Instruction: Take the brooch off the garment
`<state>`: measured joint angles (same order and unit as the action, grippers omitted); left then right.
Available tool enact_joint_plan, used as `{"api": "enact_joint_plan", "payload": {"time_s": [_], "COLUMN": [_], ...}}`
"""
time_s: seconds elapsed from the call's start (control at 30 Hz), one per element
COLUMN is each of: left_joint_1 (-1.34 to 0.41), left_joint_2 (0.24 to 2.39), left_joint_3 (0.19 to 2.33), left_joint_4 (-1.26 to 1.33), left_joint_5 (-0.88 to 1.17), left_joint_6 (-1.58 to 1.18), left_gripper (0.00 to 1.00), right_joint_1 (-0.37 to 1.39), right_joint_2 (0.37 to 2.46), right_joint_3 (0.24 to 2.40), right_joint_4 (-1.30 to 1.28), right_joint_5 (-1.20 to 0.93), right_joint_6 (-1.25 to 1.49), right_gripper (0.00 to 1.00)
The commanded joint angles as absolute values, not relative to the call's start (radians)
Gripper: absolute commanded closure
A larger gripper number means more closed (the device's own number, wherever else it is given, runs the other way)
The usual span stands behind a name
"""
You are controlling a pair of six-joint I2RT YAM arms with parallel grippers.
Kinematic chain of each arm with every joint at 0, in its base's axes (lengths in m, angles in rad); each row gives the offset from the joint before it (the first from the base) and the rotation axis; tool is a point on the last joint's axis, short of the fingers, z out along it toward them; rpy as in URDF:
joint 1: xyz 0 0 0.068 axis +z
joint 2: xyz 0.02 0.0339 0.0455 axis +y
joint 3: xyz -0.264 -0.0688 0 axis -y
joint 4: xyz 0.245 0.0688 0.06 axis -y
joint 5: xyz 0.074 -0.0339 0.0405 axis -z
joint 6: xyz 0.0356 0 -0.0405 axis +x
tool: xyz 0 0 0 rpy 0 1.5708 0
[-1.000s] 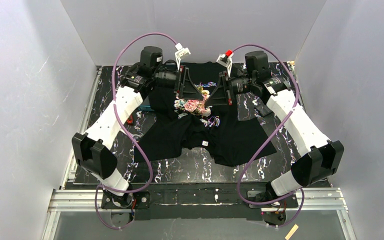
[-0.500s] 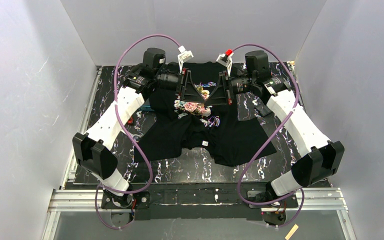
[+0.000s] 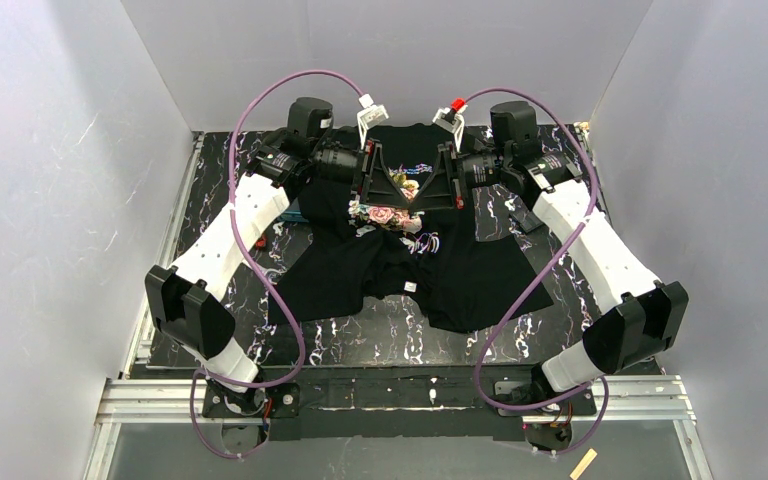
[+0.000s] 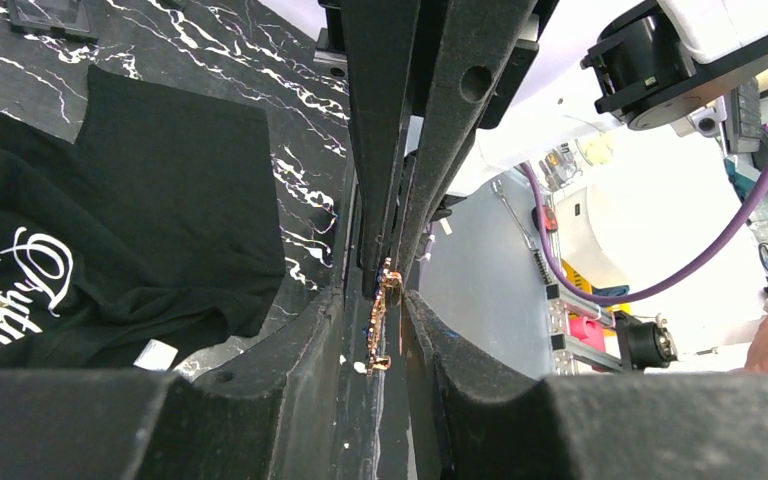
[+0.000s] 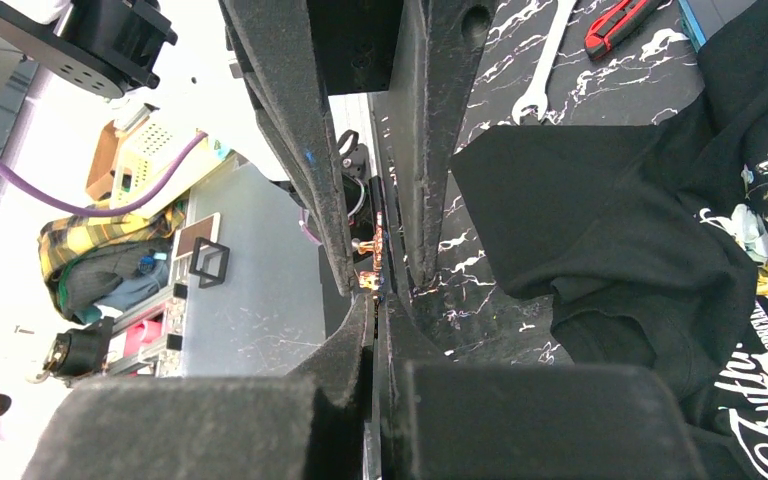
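Above the black T-shirt (image 3: pixel 480 270), my right hand (image 5: pixel 372 300) pinches the seemingly freed brooch (image 4: pixel 388 290), with my left hand (image 4: pixel 375 320) agape around it; the handover needs the left clenched first.

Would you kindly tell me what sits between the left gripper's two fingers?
A small copper-coloured brooch hangs in the narrow gap between the fingers of the left gripper; the left wrist view shows it best.

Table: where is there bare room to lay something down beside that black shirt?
Bare table runs between the near edge of the garment and the arm bases. A smaller patch lies between its right side and the right arm. Crowded: mid-shirt, where left gripper and right gripper meet at the brooch.
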<state>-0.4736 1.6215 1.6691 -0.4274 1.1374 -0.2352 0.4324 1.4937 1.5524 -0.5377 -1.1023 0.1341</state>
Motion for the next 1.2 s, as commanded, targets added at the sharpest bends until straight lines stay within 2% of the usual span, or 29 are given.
{"api": "enact_joint_plan", "payload": {"time_s": [0.0, 0.27, 0.53, 0.7, 0.9, 1.17], "left_joint_1": [-0.476, -0.476, -0.476, -0.476, -0.476, -0.476], "left_joint_2": [1.579, 1.579, 1.572, 1.558, 1.543, 1.558], "left_joint_3": [1.688, 1.733, 1.734, 1.733, 1.766, 1.817], "left_joint_4": [-0.500, -0.595, -0.606, -0.626, -0.681, -0.695], "left_joint_5": [1.099, 1.057, 1.043, 1.029, 1.036, 1.071], "left_joint_6": [-0.124, 0.019, 0.049, 0.101, 0.224, 0.147], "left_gripper": [0.74, 0.75, 0.87, 0.87, 0.78, 0.57], "right_joint_1": [0.435, 0.436, 0.436, 0.436, 0.437, 0.437], "right_joint_2": [1.457, 1.459, 1.459, 1.459, 1.464, 1.462], "right_joint_3": [1.543, 1.544, 1.543, 1.542, 1.548, 1.550], "right_joint_4": [-0.447, -0.448, -0.436, -0.437, -0.496, -0.535], "right_joint_5": [-1.159, -1.169, -1.182, -1.181, -1.157, -1.132], "right_joint_6": [0.194, 0.199, 0.220, 0.226, 0.182, 0.142], "right_gripper": [0.99, 0.99, 0.99, 0.99, 0.99, 0.99]}}
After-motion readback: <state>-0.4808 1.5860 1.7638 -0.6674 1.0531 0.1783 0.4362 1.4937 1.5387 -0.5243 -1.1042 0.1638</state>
